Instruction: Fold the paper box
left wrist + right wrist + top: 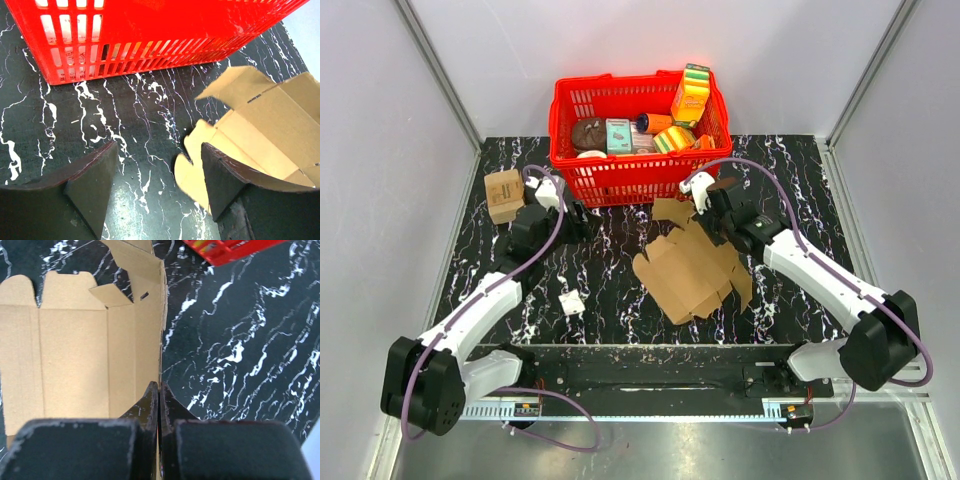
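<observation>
My right jaws pinch the raised right edge of the paper box point(688, 272), whose sheet spreads leftward toward my released left jaws.

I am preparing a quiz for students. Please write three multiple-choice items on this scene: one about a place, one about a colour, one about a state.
1. Where is the small tan box? A. left of the basket B. inside it C. under it
2. The basket's colour? A. blue B. red C. green
3. The left tool is: A. shut on a package B. open C. shut, empty
Answers: 1 A, it sits beside the basket's left end; 2 B, its walls are red; 3 B, a wide gap separates its fingers.
</observation>
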Motion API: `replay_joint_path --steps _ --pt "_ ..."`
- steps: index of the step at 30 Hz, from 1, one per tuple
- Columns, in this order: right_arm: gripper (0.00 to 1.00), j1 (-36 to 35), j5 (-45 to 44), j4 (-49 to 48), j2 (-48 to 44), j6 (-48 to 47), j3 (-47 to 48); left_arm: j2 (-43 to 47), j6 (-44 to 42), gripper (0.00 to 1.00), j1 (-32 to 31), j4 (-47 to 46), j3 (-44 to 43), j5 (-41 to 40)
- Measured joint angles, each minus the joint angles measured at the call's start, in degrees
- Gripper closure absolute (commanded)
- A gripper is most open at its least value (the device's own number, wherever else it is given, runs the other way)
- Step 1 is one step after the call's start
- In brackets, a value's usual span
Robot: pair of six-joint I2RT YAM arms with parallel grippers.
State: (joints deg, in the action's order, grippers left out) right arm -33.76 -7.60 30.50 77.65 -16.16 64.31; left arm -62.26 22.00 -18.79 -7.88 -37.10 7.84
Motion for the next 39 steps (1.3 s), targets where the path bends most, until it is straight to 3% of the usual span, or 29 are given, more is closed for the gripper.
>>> replay_joint_path --steps 8,22,29,39 --pt "1.0 0.0 -2.38 -0.66 -0.26 1.7 0.02 1.66 0.79 0.28 0.02 0.66 0.31 0.98" --pt "1.0 -0.04 13.4 1.01 -1.77 -1.7 -2.1 12.5 1.92 0.28 0.04 2.27 6.43 0.94" --pt "1.0 -0.07 20.52 0.24 -6.88 -8.31 -5.09 14.1 2.05 0.28 0.04 1.64 9.51 0.94" --pt "1.0 -0.11 22.29 -2.29 -2.49 -19.96 -5.11 7.89 0.76 0.25 0.04 -5.35 10.4 0.7"
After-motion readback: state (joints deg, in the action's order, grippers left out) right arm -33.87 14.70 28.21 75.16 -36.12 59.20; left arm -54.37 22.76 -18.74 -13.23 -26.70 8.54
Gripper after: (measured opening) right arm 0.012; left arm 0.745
